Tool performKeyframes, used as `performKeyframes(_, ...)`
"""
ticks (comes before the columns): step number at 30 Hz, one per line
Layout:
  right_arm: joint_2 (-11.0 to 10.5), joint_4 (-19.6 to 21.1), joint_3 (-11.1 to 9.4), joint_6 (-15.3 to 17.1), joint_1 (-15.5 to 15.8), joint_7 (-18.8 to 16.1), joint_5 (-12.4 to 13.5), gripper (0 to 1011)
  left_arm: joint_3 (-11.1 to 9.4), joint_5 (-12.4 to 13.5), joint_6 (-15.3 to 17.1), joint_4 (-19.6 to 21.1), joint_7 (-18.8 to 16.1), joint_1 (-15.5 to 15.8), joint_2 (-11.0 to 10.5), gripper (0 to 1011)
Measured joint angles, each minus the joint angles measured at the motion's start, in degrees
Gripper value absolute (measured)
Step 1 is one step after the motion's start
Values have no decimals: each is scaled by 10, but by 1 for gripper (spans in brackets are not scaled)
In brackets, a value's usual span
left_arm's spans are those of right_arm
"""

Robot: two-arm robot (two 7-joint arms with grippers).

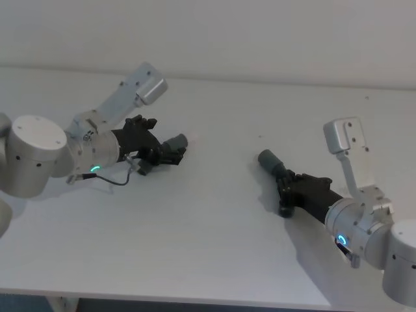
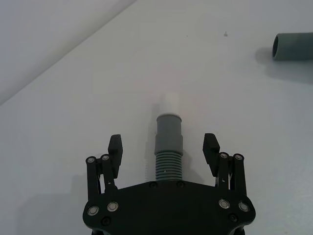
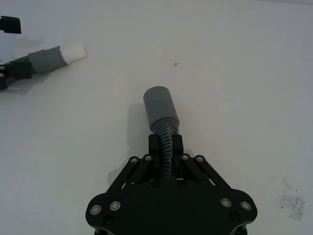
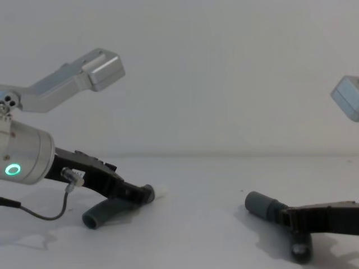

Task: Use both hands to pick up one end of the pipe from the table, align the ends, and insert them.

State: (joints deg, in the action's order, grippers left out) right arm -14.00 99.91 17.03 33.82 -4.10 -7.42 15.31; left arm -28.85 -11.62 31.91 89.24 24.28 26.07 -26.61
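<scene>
My left gripper [image 2: 164, 149], black and long-jawed on a silver-grey cylindrical arm, sits low over the plain white matte table [image 1: 208, 247] on my left side. Its jaws stand apart, one on each side of the short dark grey ribbed pipe piece [image 2: 168, 147]. White table shows in the gap on both sides, so I am around this piece but not gripping it. Its smooth collar points away from my palm and ends in the narrow white stub [image 2: 171, 102]. In the chest view the piece's curved tail end rests on the table below my jaws.

My right gripper [image 3: 165, 144], over on my right side, has its jaws clamped on the ribbed stretch of the second dark grey curved pipe piece [image 3: 160, 110]. Its wide smooth grey collar mouth [image 1: 265, 156] juts out past my fingertips, aimed across toward the left piece. Its other end bends down toward the table beside my jaws. Whether the collar end is clear of the table I cannot tell.

The two pieces are well apart, with the stub and the collar mouth roughly facing each other across the table
</scene>
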Motion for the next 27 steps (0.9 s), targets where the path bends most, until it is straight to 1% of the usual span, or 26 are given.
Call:
performKeyframes(7, 0, 0, 0, 0, 0, 0, 0, 147, -7, 12, -13, -11, -1, 2, 4, 1000)
performKeyframes(13, 0, 0, 0, 0, 0, 0, 0, 147, -8, 14, -14, -17, -2, 2, 9, 1000)
performKeyframes(21, 0, 0, 0, 0, 0, 0, 0, 147, -1, 13, -8, -25, -4, -1, 16, 1000)
performKeyframes(27, 0, 0, 0, 0, 0, 0, 0, 146, 10, 4, 4, -30, -4, -3, 24, 1000)
